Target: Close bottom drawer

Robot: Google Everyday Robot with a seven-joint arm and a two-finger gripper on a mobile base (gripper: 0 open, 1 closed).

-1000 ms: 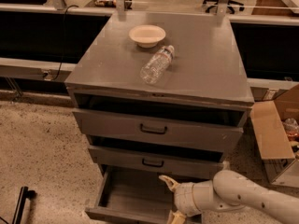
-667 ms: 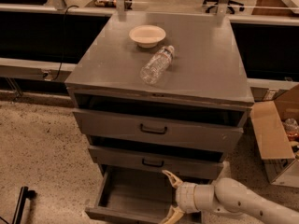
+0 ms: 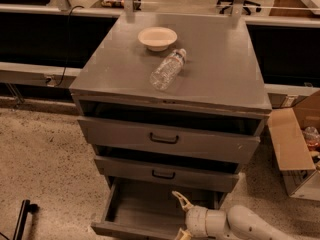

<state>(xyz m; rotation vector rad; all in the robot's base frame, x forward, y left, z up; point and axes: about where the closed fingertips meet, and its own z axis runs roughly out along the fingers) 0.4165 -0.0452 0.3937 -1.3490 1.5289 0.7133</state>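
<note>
A: Where does the bottom drawer stand, and where is the claw?

B: The narrow grey metal bottom drawer (image 3: 140, 206) is pulled well out of the grey metal cabinet (image 3: 220, 74). Its plain inside shows, and its front panel lies at the lower edge of the view. The robot's white two-finger gripper (image 3: 179, 215) hangs over the drawer's right part, near the front panel. Its fingers are spread apart with nothing between them.

A: How should the robot push well?

B: It would probably do best to set a finger flat on the outer face of the front panel, near the middle, and press straight toward the cabinet so the drawer does not skew. The fingers should be out of the drawer first, or they could catch under the mid-sized grey drawer front (image 3: 165, 174) just above.

A: And the room around it?

B: The speckled floor (image 3: 45, 159) to the left offers space. The brown cardboard box (image 3: 292, 146) stands near on the right, the arm's side, so swinging there looks tighter. The cream bowl (image 3: 157, 38) and clear plastic bottle (image 3: 167, 69) on top are well apart from the work.
</note>
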